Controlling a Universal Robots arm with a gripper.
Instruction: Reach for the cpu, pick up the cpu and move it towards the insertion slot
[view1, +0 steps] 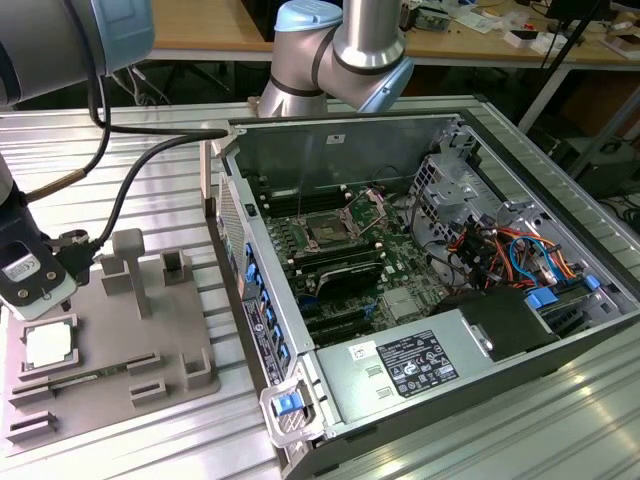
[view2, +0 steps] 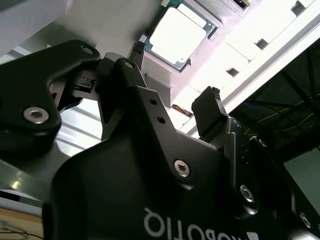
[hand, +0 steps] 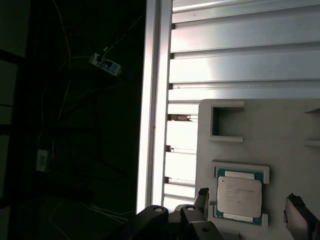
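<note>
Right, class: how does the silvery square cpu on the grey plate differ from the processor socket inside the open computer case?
The flat silvery square cpu has a pale face; the metal-framed insertion slot has a dark centre. The cpu lies on the grey fixture plate; the slot sits on the green circuit board inside the open computer case. The open black pincer hangs over the cpu, not the slot. Both are square and flat.

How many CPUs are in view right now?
1. The cpu sits in a pocket of the grey fixture plate at the exterior view's left, under the open tool. The insertion slot looks empty.
</note>
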